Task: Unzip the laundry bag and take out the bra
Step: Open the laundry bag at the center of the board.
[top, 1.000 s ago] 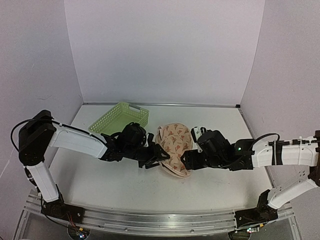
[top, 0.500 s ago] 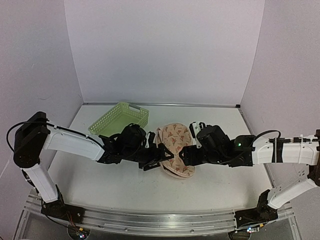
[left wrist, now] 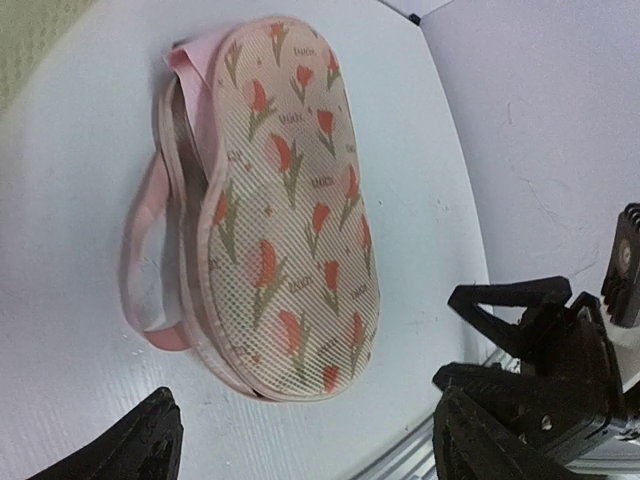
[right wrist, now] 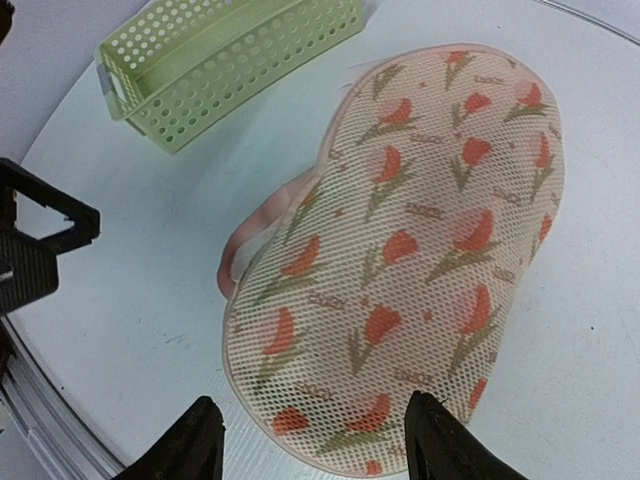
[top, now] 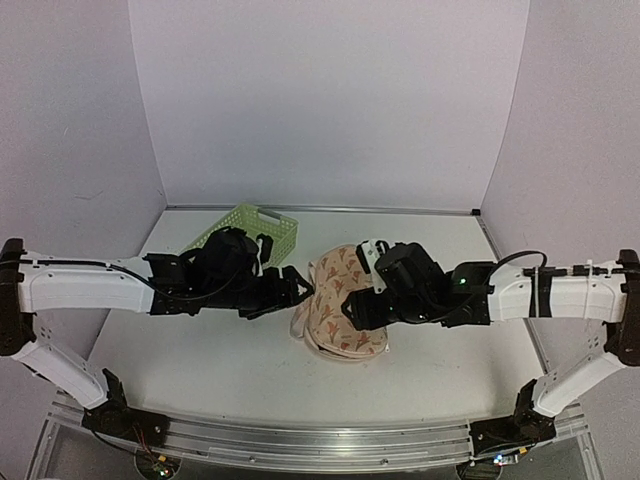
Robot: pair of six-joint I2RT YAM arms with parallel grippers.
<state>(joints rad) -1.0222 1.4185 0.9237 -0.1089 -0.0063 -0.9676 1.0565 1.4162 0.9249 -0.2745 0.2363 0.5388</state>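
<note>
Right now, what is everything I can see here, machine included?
bag: one, cream mesh with red tulip print and pink trim, middle of the table
basket: one, light green, back left
table: one, white, under everything
bra: none in sight
left arm: one, white and black, reaching in from the left; jaws open by the bag's left side
right arm: one, white and black, from the right; jaws open over the bag

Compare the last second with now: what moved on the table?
The left hand drew back leftward from the bag, which slid slightly left. The right hand advanced left over it. Both hands are open, holding nothing. The basket stayed put.
</note>
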